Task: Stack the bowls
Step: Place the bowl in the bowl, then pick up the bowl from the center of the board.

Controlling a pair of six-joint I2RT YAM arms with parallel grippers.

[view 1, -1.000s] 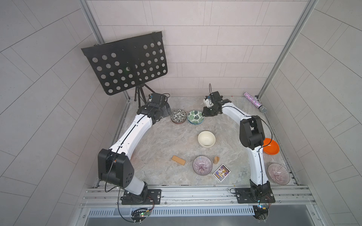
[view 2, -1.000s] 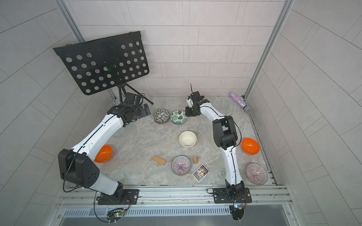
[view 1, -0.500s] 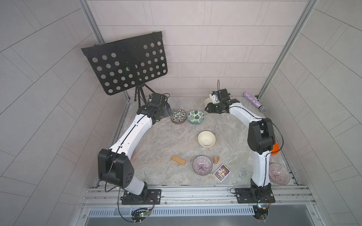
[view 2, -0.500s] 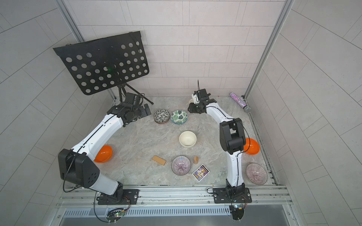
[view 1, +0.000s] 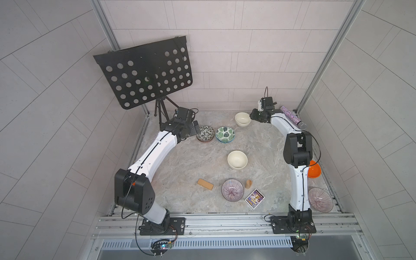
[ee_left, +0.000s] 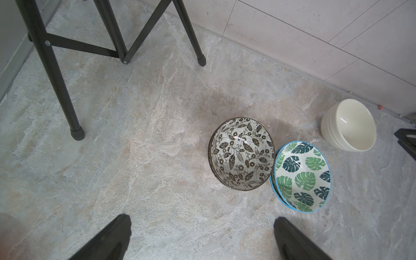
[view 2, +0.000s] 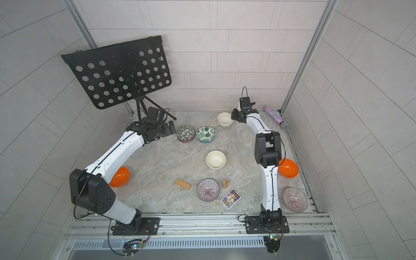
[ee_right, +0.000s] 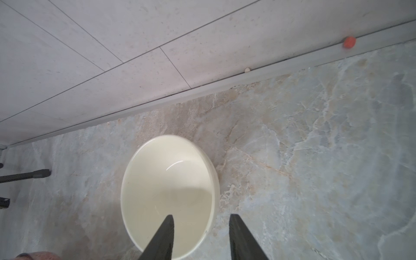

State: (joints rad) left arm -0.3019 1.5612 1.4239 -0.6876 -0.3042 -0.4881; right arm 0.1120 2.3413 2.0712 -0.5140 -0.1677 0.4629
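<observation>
Right wrist view: right gripper [ee_right: 201, 215] sat unclenched astride the rim of the plain cream round bowl [ee_right: 166, 180]; left gripper [ee_left: 202, 217] gaped empty.

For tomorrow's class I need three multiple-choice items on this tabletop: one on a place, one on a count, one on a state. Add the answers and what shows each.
1. Relative to the green leaf bowls, the black-white leaf bowls stand: A on top; B right beside; C at the opposite end.
2. How many purple-striped bowls are in view? A one; B three; C two.
3. The left gripper is: A open and empty; B shut on nothing; C shut on a bowl.

Answers:
1 B: they sit side by side in the left wrist view.
2 C: two separate, unstacked ones show in both top views.
3 A: its jaws stand wide apart with nothing between.
</observation>
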